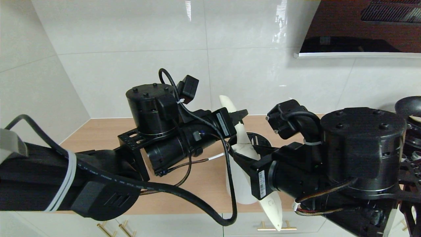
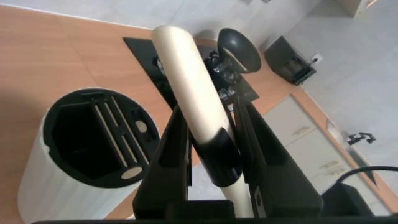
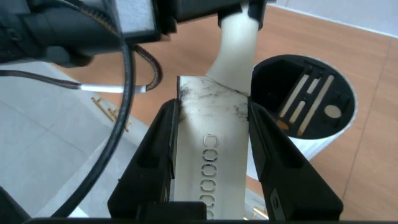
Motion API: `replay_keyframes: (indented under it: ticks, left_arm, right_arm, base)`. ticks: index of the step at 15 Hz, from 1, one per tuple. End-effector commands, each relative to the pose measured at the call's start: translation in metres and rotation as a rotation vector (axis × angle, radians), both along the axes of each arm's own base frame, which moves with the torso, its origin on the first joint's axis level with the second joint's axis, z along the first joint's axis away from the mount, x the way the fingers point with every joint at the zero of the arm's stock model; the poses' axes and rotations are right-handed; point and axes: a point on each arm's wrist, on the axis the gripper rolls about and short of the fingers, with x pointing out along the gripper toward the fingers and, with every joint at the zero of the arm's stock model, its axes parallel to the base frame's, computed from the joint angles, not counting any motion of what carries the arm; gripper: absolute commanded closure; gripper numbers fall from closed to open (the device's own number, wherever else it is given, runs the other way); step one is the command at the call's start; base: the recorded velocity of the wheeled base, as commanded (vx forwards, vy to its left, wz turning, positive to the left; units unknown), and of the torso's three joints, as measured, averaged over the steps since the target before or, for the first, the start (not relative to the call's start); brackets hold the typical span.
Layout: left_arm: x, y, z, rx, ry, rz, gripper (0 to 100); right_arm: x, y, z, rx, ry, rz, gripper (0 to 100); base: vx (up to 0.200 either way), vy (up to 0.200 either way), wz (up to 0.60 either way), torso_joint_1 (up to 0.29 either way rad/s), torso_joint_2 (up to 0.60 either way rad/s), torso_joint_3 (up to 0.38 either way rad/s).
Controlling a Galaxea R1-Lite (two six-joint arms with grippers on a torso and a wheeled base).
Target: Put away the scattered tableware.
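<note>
Clamping one white knife [image 1: 244, 140], jaws of left gripper [image 2: 210, 124] and right gripper [image 3: 211, 115], utensil holder [image 2: 34, 174] below, near edge of counter [image 1: 197, 184]

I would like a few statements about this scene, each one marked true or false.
1. The left gripper and the right gripper are both shut on the knife. True.
2. The holder stands upright on a wooden counter. True.
3. The knife already stands in the holder. False: the grippers hold it in the air, outside the holder.
4. The holder has nothing inside. True.
5. The right gripper holds the knife at its round handle. False: it clamps the flat, slotted blade; the left gripper has the handle.
</note>
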Motion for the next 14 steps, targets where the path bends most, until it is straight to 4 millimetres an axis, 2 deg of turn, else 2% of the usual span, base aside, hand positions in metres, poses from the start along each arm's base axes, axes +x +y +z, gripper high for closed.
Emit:
replay_keyframes:
  ticks: [1, 3, 4, 7, 8, 11, 13, 14]
  left_arm:
    - [-0.001, 0.001, 0.002, -0.005, -0.005, 0.0, 100]
    - [-0.001, 0.0, 0.004, -0.018, -0.021, 0.001, 100]
    - [-0.001, 0.0, 0.004, -0.021, -0.024, 0.001, 100]
    - [-0.003, 0.003, 0.011, -0.033, -0.04, 0.003, 100]
    - [-0.006, 0.006, 0.017, -0.043, -0.056, 0.003, 100]
    - [-0.013, 0.016, 0.036, -0.052, -0.132, 0.019, 100]
    - [-0.006, 0.022, 0.042, 0.027, -0.245, 0.057, 100]
    - [0.002, 0.026, 0.049, 0.059, -0.31, 0.088, 100]
  right_arm:
    - [-0.001, -0.001, 0.002, 0.007, -0.005, -0.003, 100]
    - [0.0, -0.001, 0.003, 0.009, -0.007, -0.006, 100]
    - [0.0, -0.001, 0.003, 0.008, -0.007, -0.006, 0]
    - [0.0, -0.003, 0.004, 0.026, -0.02, -0.01, 0]
    - [-0.002, -0.013, 0.015, 0.054, -0.05, -0.038, 0]
    - [0.002, -0.069, 0.053, 0.106, -0.171, -0.167, 0]
    - [0.008, -0.094, 0.06, 0.064, -0.193, -0.229, 0]
    - [0.01, -0.1, 0.06, 0.054, -0.187, -0.249, 0]
  base:
    - [0.0, 0.0, 0.0, 0.0, 0.0, 0.0]
    - [0.0, 0.0, 0.0, 0.0, 0.0, 0.0]
    - [0.0, 0.0, 0.0, 0.0, 0.0, 0.0]
    - [0.0, 0.0, 0.0, 0.0, 0.0, 0.0]
    - [0.0, 0.0, 0.0, 0.0, 0.0, 0.0]
    - [0.0, 0.0, 0.0, 0.0, 0.0, 0.0]
    - [0.0, 0.0, 0.0, 0.0, 0.0, 0.0]
    - [0.0, 0.0, 0.0, 0.0, 0.0, 0.0]
